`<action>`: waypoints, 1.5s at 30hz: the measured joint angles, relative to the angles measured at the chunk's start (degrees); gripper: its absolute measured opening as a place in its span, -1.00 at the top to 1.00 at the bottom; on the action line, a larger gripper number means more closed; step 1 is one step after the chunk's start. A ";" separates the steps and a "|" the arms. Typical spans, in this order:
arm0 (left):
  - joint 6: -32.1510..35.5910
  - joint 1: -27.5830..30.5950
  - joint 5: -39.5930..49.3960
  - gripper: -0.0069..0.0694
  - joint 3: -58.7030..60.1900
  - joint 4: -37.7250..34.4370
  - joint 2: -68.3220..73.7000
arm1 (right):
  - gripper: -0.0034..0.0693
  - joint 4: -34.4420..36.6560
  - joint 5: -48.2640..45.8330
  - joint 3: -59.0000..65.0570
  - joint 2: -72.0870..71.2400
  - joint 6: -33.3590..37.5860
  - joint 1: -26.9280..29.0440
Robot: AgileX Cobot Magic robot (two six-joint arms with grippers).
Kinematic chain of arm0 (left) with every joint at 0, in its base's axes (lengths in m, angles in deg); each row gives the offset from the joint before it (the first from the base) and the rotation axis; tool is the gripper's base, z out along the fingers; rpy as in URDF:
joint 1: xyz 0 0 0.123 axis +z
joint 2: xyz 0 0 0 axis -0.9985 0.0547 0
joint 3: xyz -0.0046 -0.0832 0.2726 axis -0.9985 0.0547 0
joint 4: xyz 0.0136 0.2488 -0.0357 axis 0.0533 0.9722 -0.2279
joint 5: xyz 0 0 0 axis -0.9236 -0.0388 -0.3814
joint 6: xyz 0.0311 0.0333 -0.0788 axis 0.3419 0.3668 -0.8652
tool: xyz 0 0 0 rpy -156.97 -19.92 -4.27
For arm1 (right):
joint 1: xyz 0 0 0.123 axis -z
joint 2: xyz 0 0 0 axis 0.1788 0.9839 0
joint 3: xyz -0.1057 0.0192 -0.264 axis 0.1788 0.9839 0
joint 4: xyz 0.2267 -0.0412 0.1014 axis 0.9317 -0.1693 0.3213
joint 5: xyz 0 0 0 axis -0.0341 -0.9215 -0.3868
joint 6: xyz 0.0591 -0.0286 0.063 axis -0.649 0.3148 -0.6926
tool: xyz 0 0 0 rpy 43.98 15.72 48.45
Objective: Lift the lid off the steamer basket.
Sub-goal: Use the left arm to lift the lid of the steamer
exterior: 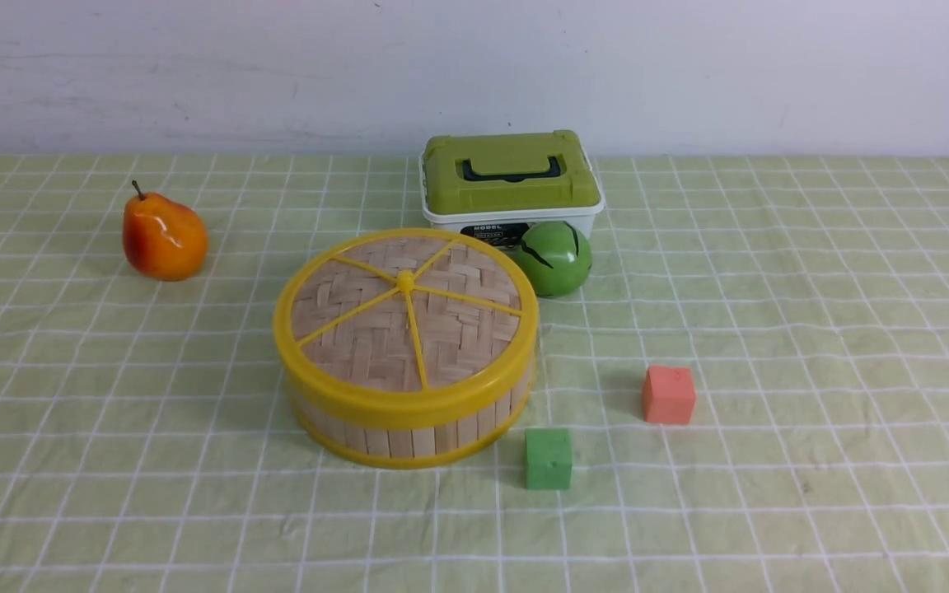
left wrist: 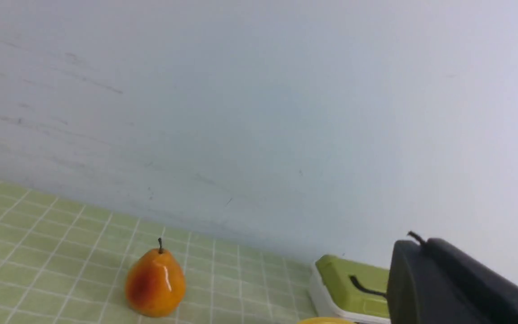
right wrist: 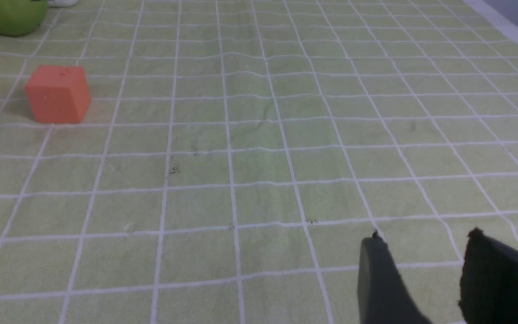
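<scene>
Lid (exterior: pixel 405 317) flush atop steamer basket (exterior: pixel 409 439); inside not vis.

This seems to be a lab corner arranged for tests. The desk (exterior: pixel 853 346) carries a green checked cloth (exterior: pixel 112 494) before a bare white wall (exterior: pixel 194 74). On it lie toy-like props: a glossy pear (exterior: pixel 163 237), a red cube (exterior: pixel 668 395) and a green cube (exterior: pixel 548 459).

Tabletop (exterior: pixel 853 346), green checked cloth.
- Centre: steamer basket (exterior: pixel 409 435), lid (exterior: pixel 406 317) seated on it.
- Far edge: green-topped box (exterior: pixel 510 177), green ball (exterior: pixel 555 258) in front.
- Left edge: pear (exterior: pixel 163 237).
- Nearer: green cube (exterior: pixel 548 459), orange cube (exterior: pixel 668 394).
</scene>
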 joint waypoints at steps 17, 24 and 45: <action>5.87 -0.08 43.35 0.85 -50.86 -8.65 54.39 | 0.24 0.00 0.00 0.00 0.00 0.00 0.00; 6.29 -6.89 59.06 0.85 -66.63 -6.86 69.68 | 0.24 0.00 0.00 0.00 0.00 0.00 0.00; 2.39 -25.69 62.71 -0.05 -86.58 17.12 97.58 | 0.24 0.00 0.00 0.00 0.00 0.00 0.00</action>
